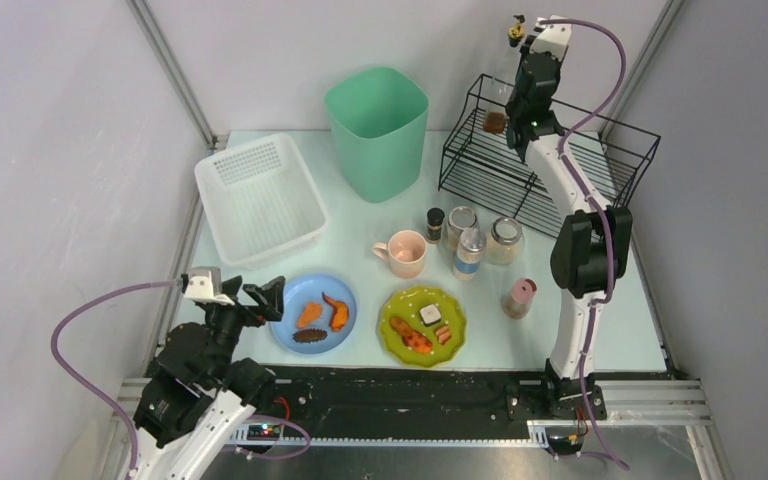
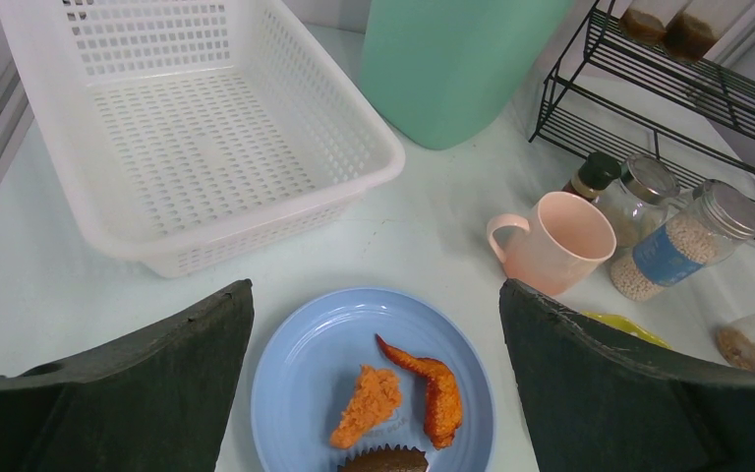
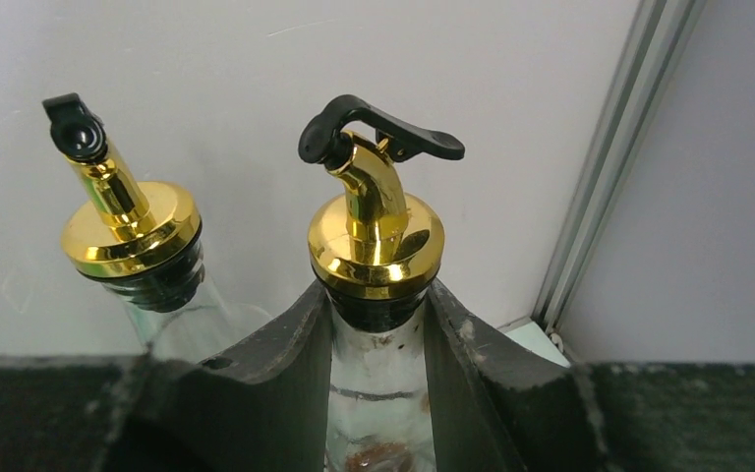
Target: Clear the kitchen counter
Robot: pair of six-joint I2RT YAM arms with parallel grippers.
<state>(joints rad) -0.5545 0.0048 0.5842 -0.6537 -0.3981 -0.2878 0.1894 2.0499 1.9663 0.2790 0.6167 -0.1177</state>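
The kitchen counter (image 1: 360,235) is a pale mint top holding dishes and jars. My left gripper (image 1: 260,297) is open and empty, well above the table by the left edge of a blue plate (image 1: 290,300). In the left wrist view the gripper (image 2: 374,295) frames the plate (image 2: 324,344), which holds an orange nugget (image 2: 366,403) and a chicken wing (image 2: 437,388). My right gripper (image 1: 518,60) is up at the back right over the black wire rack (image 1: 600,170). It (image 3: 378,295) is shut on the neck of a glass bottle (image 3: 378,393) with a gold pourer.
A second gold-pourer bottle (image 3: 133,226) stands just left of the held one. A white basket (image 1: 210,195) and a green bin (image 1: 377,130) stand at the back. A pink mug (image 1: 405,252), several jars (image 1: 505,240), a pink-lidded shaker (image 1: 520,297) and a green plate (image 1: 407,303) of food occupy the middle.
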